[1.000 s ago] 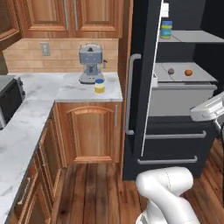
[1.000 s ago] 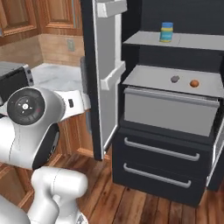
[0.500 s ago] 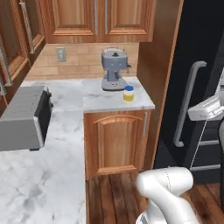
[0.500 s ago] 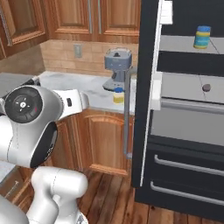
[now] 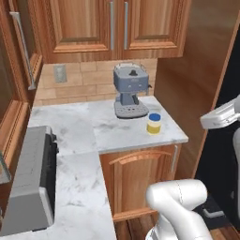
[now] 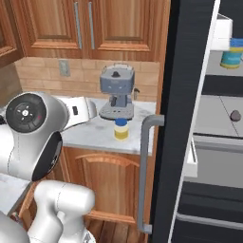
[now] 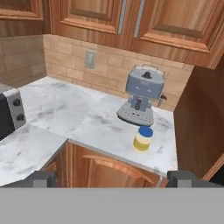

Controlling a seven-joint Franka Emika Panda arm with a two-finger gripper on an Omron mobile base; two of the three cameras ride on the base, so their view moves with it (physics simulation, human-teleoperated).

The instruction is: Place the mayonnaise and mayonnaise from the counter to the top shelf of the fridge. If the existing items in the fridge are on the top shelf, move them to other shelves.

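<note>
A pale cream-yellow mayonnaise jar (image 5: 153, 123) (image 6: 121, 128) (image 7: 142, 138) with a blue lid stands upright on the marbled counter (image 5: 117, 133) (image 7: 83, 118), just in front of the coffee machine. The other mayonnaise jar (image 6: 231, 56), with a wide blue label, stands on the fridge's top shelf (image 6: 216, 72). A greyish-purple lump (image 6: 235, 114) lies on the shelf below. My gripper (image 7: 111, 179) is open and holds nothing; its fingertips (image 7: 41, 178) stand far apart, well short of the counter jar. The orange ball is out of view.
A grey-blue coffee machine (image 5: 130, 91) (image 6: 116, 92) (image 7: 142, 94) stands at the back of the counter. A grey toaster oven (image 5: 28, 180) (image 7: 8, 113) sits at the left. The open black fridge door (image 6: 187, 118) with its grey handle (image 6: 146, 171) stands right of the counter.
Both base views have swung left from the fridge toward the counter, so the camera moved. The counter jar and coffee machine now sit near the middle; the things themselves stayed put.
</note>
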